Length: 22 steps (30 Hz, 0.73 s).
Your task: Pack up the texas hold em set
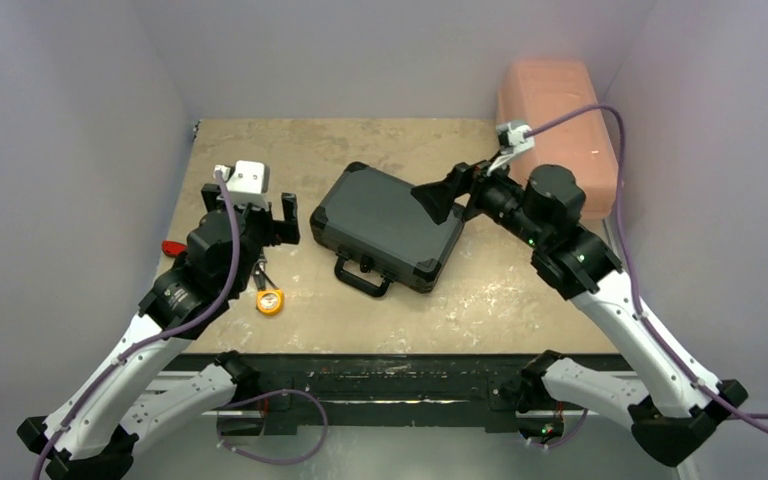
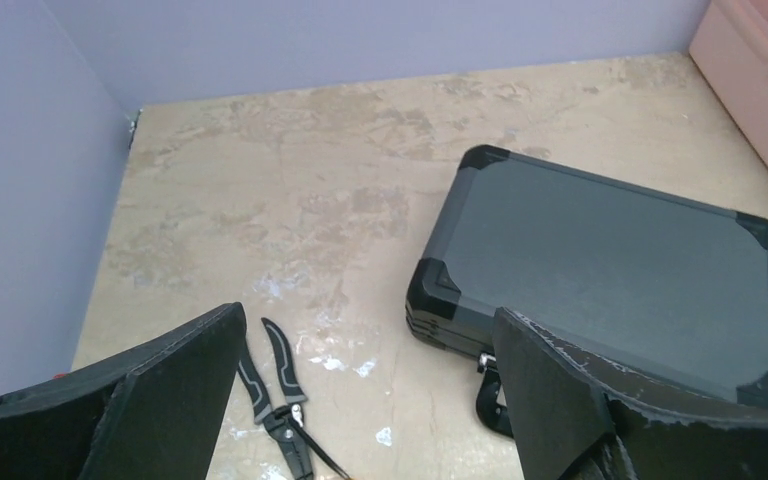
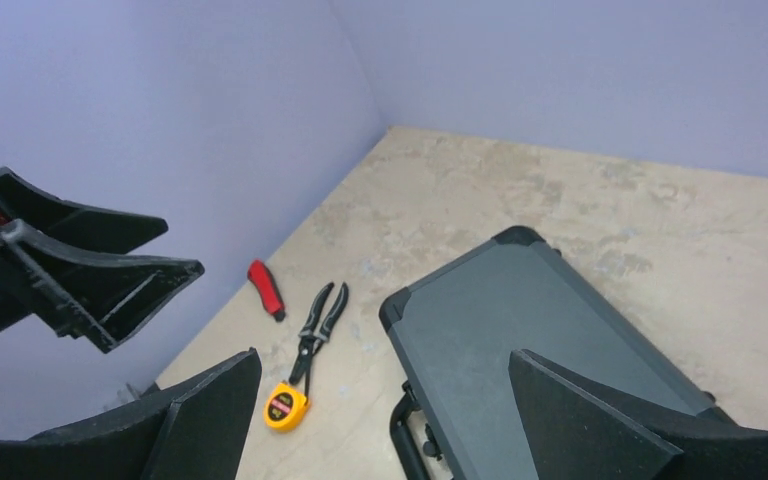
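The black briefcase (image 1: 385, 222) lies shut and flat in the middle of the table, with its handle (image 1: 362, 277) toward the near edge. It also shows in the left wrist view (image 2: 610, 260) and the right wrist view (image 3: 520, 340). No chips, cards or discs are in view. My left gripper (image 1: 258, 212) is open and empty, held above the table to the left of the case (image 2: 368, 330). My right gripper (image 1: 432, 203) is open and empty, held above the right part of the lid (image 3: 385, 370).
A big pink plastic box (image 1: 560, 120) stands at the back right. Black pliers (image 3: 320, 325), an orange tape measure (image 1: 270, 301) and a red utility knife (image 3: 267, 288) lie left of the case. Lilac walls close in the left, back and right.
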{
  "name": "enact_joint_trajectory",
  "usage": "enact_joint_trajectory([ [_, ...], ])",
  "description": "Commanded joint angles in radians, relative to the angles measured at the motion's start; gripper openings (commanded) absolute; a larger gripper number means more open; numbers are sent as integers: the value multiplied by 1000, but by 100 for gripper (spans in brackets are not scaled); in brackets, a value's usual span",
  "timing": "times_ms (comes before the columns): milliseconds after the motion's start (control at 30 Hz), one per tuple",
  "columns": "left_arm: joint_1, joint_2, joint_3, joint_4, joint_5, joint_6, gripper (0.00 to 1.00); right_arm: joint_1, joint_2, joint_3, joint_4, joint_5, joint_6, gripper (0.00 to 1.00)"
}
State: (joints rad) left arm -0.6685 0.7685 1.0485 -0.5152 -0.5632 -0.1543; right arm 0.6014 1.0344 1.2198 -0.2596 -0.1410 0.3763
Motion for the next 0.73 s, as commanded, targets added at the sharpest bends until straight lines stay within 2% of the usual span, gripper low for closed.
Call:
enact_joint_trajectory([
  [0, 26, -5, -63, 144, -87, 86, 94, 1, -107, -83, 126, 114, 20, 99],
  [100, 55, -13, -143, 207, -71, 73, 95, 1, -161, -132, 165, 120, 26, 99],
  [167, 62, -6, -131, 171, -77, 63, 95, 1, -186, -155, 188, 120, 27, 99],
  [700, 63, -32, -162, 182, -139, 142, 94, 1, -209, -202, 210, 93, 1, 99],
])
